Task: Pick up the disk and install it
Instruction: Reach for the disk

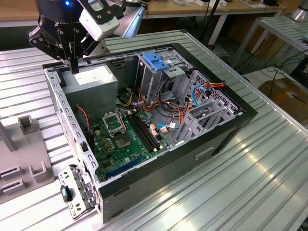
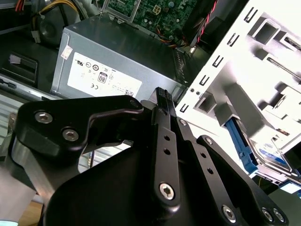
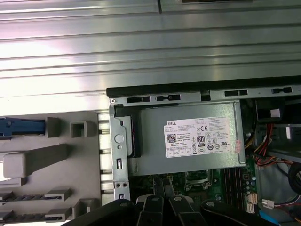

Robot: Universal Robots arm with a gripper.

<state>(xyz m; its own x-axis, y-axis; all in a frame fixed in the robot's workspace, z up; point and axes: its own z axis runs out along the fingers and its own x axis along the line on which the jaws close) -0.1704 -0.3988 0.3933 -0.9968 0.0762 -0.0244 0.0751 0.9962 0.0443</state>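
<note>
Second wrist view: silver disk (image 2: 269,157) with white-and-blue label and blue rail; gripper (image 2: 162,94) fingers pressed together, holding nothing.

You have one main printed item: the white label (image 3: 202,136) on the face of the grey power-supply box (image 3: 153,141), in the first wrist view. It carries a maker's mark at one corner, barcodes, rows of fine print and a cluster of certification symbols, one of them a square badge with a number. In the second wrist view, a small pale sticker (image 2: 66,51) sits near the box's corner. The disk (image 2: 265,147) bears a white-and-blue label (image 2: 274,154) whose print cannot be made out.
</note>
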